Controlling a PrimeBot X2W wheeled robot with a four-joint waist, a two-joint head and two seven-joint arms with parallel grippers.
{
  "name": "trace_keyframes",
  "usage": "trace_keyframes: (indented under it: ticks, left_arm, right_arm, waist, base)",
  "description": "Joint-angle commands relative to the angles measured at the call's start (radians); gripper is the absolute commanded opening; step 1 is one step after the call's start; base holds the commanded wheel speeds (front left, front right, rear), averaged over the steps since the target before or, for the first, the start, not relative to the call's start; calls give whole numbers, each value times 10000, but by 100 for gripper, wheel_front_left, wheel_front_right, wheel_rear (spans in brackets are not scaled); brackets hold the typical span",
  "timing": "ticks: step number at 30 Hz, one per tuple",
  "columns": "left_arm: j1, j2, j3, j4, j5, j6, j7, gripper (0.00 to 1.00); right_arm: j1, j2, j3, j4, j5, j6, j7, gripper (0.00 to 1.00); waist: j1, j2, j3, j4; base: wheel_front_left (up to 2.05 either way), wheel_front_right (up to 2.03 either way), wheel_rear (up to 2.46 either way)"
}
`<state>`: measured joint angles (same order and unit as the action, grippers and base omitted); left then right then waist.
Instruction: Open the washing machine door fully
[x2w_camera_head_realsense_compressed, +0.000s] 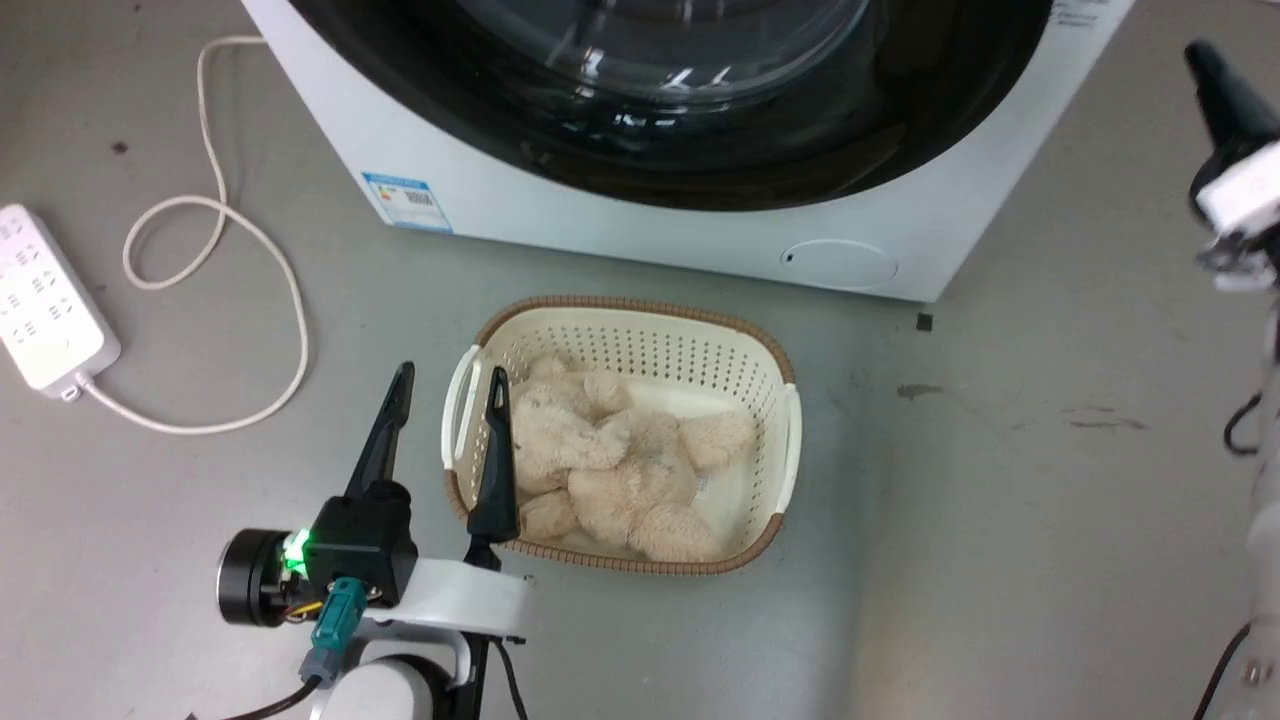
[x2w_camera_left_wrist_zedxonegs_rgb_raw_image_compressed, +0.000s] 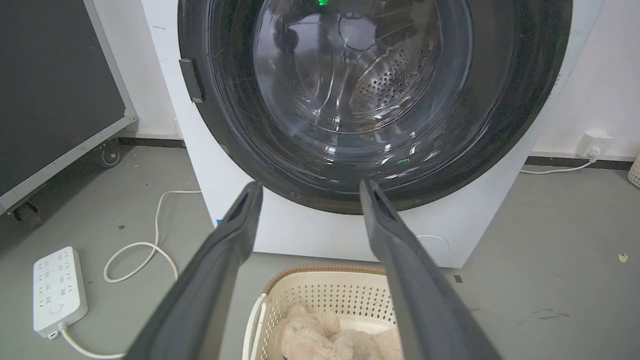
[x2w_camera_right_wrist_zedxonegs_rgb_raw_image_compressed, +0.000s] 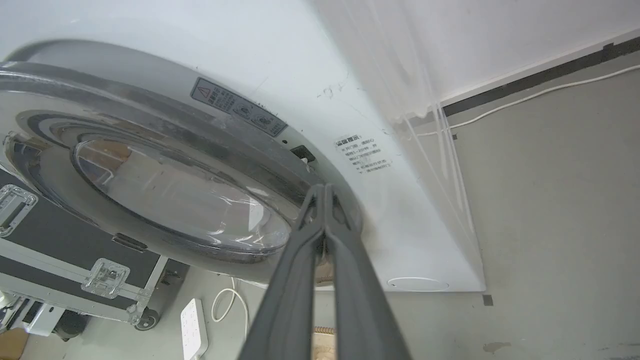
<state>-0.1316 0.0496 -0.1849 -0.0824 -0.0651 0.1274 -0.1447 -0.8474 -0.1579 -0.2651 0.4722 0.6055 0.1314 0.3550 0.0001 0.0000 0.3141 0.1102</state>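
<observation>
One basket (x2w_camera_head_realsense_compressed: 640, 345), plush toy (x2w_camera_head_realsense_compressed: 610, 460) inside, door (x2w_camera_head_realsense_compressed: 900, 130) beyond

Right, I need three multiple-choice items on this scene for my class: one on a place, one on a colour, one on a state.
1. Where does the plush bear lie? A on the bare floor; B in the laundry basket; C inside the drum.
2. What colour is the power strip? A white; B red; C black.
3. How is the left gripper? A shut tight; B open, holding nothing; C shut on a cloth.
Answers: 1 B, the basket's perforated walls surround it; 2 A, its casing is white; 3 B, its fingers stand apart with nothing between.
</observation>
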Motion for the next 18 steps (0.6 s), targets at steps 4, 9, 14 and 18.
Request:
trace_keyframes:
  ticks: [4,9,14,18]
  left_arm:
    - [-325,5,-193,-130,-100,143,-183,100]
    - [-447,5,-369,-180,-191,260,-288,100]
    - [-541,5,-518,-244,-260,381,-392,100]
    - [-595,5,-636,-311,-300,465,-476,100]
  right_arm:
    - [-1172,-129,-390,823,466,-3,468,0]
    - [-2163,-256,-699,1747,804,-4,1162,0]
    - [-3072,-453,-986,2580,1101,-4,1828,0]
    - [-3813,-580,-1280,3332,1389,-4,2339,0]
  waist:
    - [-1,0,318,181]
    - [-1,0,578,369]
    - [-1,0,809,567]
    - [-1,0,997,694]
  base:
    - [0,0,0]
    - [0,0,0]
    - [0,0,0]
    - [0,0,0]
